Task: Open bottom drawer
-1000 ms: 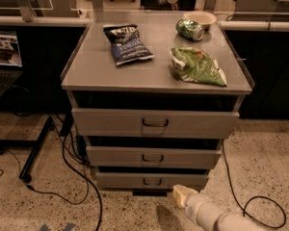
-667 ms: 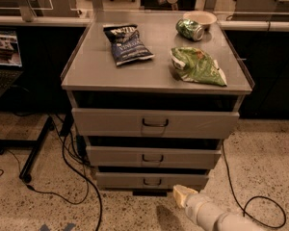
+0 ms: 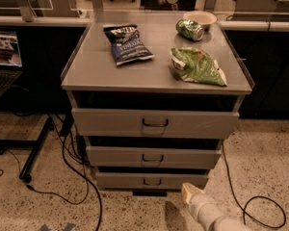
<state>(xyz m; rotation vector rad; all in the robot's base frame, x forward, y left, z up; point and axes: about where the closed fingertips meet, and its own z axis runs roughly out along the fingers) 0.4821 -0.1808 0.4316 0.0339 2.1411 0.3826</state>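
Note:
The bottom drawer is the narrowest grey front of three, low on the cabinet, with a small dark bracket handle at its centre. It looks pushed in, with a dark gap above it. Above it are the mid-sized drawer front and the widest drawer front. My gripper is at the end of a pale arm coming up from the bottom right edge. It hangs just below and to the right of the bottom drawer's handle, close to the drawer's right end.
On the cabinet top lie a dark blue chip bag, a green chip bag, a green can on its side and a pale bowl. Black cables trail on the speckled floor on both sides. A laptop sits at left.

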